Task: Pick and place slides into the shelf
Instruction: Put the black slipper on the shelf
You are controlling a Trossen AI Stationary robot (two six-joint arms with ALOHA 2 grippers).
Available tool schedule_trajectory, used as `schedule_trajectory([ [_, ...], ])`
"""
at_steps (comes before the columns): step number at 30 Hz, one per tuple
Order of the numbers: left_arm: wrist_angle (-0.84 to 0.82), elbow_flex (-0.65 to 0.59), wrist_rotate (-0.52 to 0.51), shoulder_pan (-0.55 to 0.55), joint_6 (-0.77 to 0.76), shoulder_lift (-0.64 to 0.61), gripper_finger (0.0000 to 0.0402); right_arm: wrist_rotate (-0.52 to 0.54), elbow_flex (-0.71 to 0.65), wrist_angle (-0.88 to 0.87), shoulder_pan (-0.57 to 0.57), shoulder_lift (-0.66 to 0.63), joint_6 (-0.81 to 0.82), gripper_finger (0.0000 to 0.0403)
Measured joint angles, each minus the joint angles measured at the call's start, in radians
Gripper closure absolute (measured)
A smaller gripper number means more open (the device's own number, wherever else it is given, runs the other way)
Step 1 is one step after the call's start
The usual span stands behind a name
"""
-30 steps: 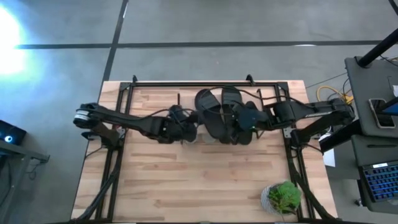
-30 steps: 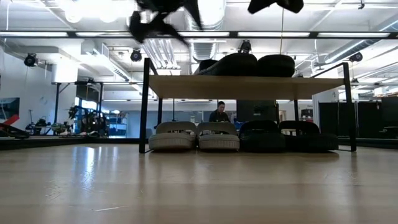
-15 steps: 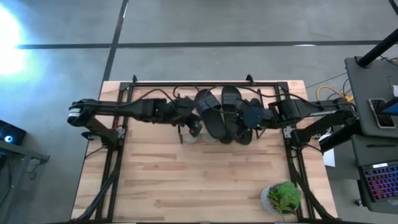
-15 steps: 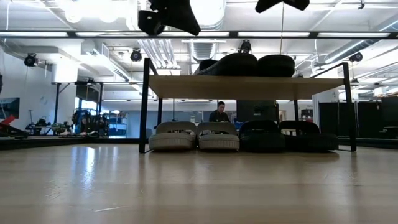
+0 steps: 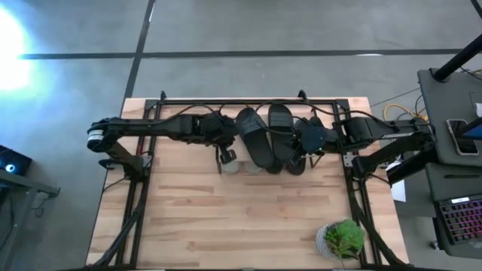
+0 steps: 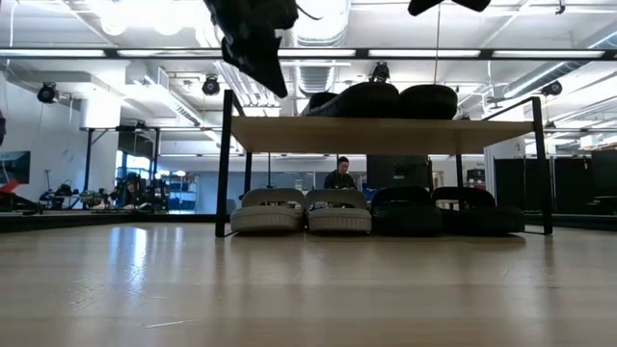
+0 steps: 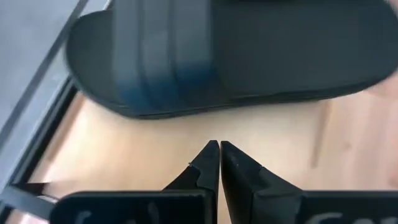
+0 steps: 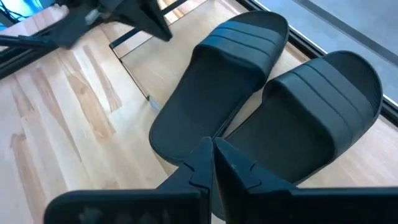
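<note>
Two black slides (image 5: 252,137) (image 5: 282,135) lie side by side, soles down, on the shelf's top board (image 6: 386,135). Under the board two light grey slides (image 6: 271,209) (image 6: 337,209) and two more black slides (image 6: 405,210) (image 6: 472,212) stand in a row on the table. My left gripper (image 5: 227,134) (image 7: 219,144) is shut and empty, above the board beside the left black slide (image 7: 230,50). My right gripper (image 5: 298,150) (image 8: 211,143) is shut and empty, above the heel ends of the top pair (image 8: 211,106) (image 8: 311,118).
A potted green plant (image 5: 343,239) stands at the table's near right corner. Black frame rails (image 5: 248,100) run along the table's far and side edges. Bare tabletop (image 5: 226,218) lies in front of the shelf. A person (image 6: 339,175) is in the room beyond the table.
My left gripper has come down a little, turning as it went, and now is beside the left black slide. My right gripper has drawn back a little toward the table's right edge. The slides have stayed where they were.
</note>
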Motion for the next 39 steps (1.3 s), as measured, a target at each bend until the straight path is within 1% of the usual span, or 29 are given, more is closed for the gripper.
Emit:
schedule_trajectory([
  [4,0.022,-0.002,0.007,0.042,0.031,0.018,0.0401,0.007,0.0,-0.001,0.0,-0.003,0.0,0.0394],
  [9,0.057,-0.013,0.091,0.103,0.03,0.016,0.0401,0.014,0.0,-0.004,0.0,-0.014,0.007,0.0394],
  [12,0.091,-0.038,0.103,0.127,0.029,0.016,0.0401,0.048,0.0,-0.007,0.0,-0.037,0.023,0.0394],
  [19,0.22,-0.105,0.15,0.155,0.029,0.016,0.0402,0.106,0.0,-0.019,0.0,-0.086,0.054,0.0394],
  [25,0.263,-0.116,0.164,0.179,0.03,0.045,0.0402,0.106,0.0,-0.026,0.0,-0.092,0.054,0.0394],
  [28,0.318,-0.116,0.179,0.195,0.034,0.067,0.0402,0.107,0.0,-0.039,0.0,-0.083,0.054,0.0394],
  [32,0.343,-0.116,0.184,0.219,0.06,0.078,0.0402,0.106,0.0,-0.111,0.0,-0.076,0.09,0.0394],
  [36,0.333,-0.107,0.181,0.25,0.09,0.081,0.0401,0.11,-0.002,-0.236,0.0,-0.07,0.151,0.0394],
  [39,0.34,-0.091,0.192,0.27,0.093,0.081,0.0401,0.148,-0.006,-0.335,0.0,-0.068,0.211,0.0394],
])
